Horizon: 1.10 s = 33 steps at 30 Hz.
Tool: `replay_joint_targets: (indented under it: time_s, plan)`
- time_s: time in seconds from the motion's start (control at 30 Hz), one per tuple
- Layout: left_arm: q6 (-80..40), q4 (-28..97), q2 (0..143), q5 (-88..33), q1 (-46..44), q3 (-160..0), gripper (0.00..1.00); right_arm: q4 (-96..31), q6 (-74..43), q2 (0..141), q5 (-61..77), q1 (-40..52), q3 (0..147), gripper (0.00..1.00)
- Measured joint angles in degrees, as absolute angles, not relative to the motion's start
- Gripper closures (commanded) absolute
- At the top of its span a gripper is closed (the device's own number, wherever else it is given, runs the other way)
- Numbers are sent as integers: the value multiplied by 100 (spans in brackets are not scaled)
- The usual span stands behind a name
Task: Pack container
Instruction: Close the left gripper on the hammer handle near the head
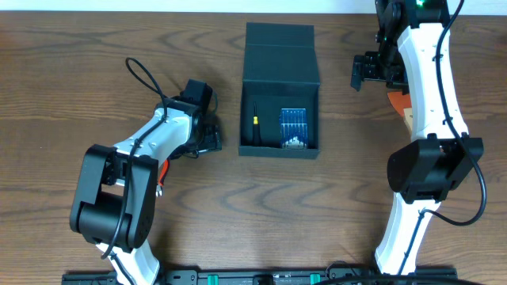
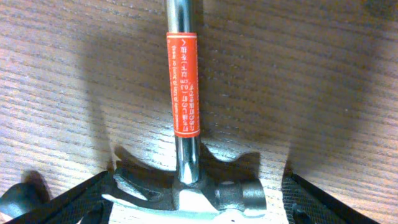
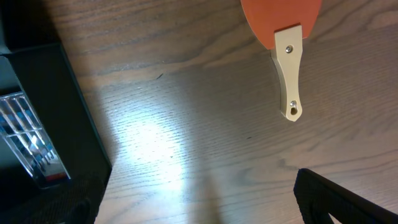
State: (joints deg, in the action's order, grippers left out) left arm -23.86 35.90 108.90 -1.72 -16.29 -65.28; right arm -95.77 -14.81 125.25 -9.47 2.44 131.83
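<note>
Open container (image 1: 279, 67) holds blue case (image 1: 292, 127) and tool (image 1: 257, 131).

The container (image 1: 248, 103), a nearly black blue-green square cardboard box, sat upright on the desk (image 1: 71, 55) in the upper middle of the overhead frame. Its hinged lid (image 1: 280, 49) lay folded open toward the frame's top. Inside lay a blue case (image 1: 292, 125) at right and a slim dark, yellow-banded item (image 1: 256, 127) at left.

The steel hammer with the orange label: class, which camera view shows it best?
The left wrist view: the steel hammer, shaft, orange label and head, fills the frame. Overhead, the left arm hides nearly all of it. The right wrist view misses it.
</note>
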Motion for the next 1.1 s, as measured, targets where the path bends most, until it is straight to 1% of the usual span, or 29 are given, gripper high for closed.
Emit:
replay_joint_targets:
  time_s: [0.33, 0.47, 0.57, 1.1]
  plan:
    - [-2405, 3621, 10908, -213, -1584, -6552, 15, -9577, -1481, 12525, -947, 244, 13183, 1]
    - [-2405, 3634, 10910, -213, -1575, -6556, 20, -9577, -1481, 12525, -947, 244, 13183, 1]
    - [-2405, 3645, 10910, -211, -1551, -6556, 25, -9577, -1481, 12525, -947, 244, 13183, 1]
    - [-2403, 3701, 10919, -222, -1520, -6573, 28, -9577, -1481, 12525, -947, 244, 13183, 1]
